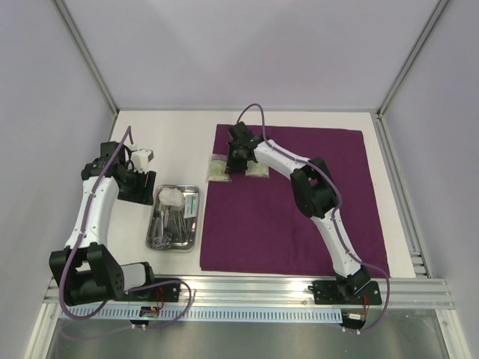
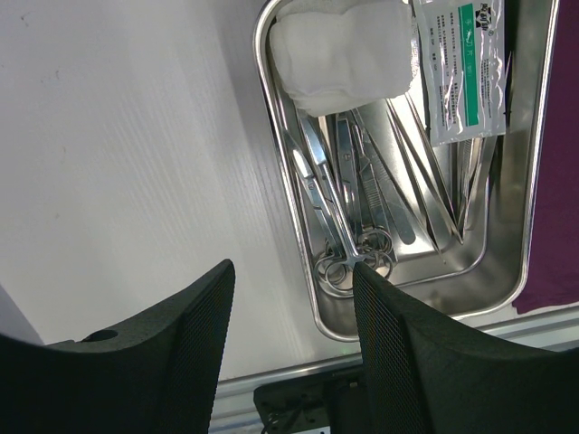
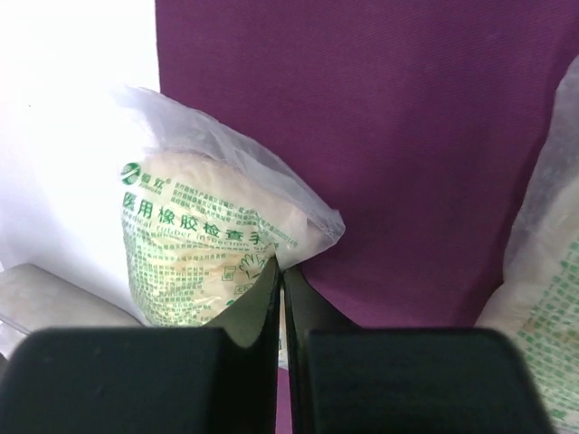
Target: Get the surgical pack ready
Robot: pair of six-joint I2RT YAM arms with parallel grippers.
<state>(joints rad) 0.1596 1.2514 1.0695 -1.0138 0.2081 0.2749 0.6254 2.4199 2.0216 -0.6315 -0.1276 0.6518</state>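
Over on the left, the left pincer (image 1: 142, 191) (image 2: 291, 271) hangs above the bare table (image 1: 172, 134) (image 2: 109, 136), jaws apart, nothing between them. Just to its right sits the tray (image 1: 196, 217) (image 2: 412, 325), holding gauze (image 2: 339, 50), a printed sachet (image 2: 461, 72), scissors (image 2: 327, 199) and tweezers (image 2: 434, 181). Right of that, the purple sheet (image 1: 299, 217) (image 3: 380, 108) lies flat. The right pincer (image 1: 238, 166) (image 3: 279, 289) is down near the sheet's far left corner, jaws pressed together. Its tips touch the edge of a glove packet (image 1: 218, 171) (image 3: 199, 235) lying to its left; whether film is caught, I can't tell. A second packet (image 1: 258, 171) (image 3: 543, 271) lies just to its right.
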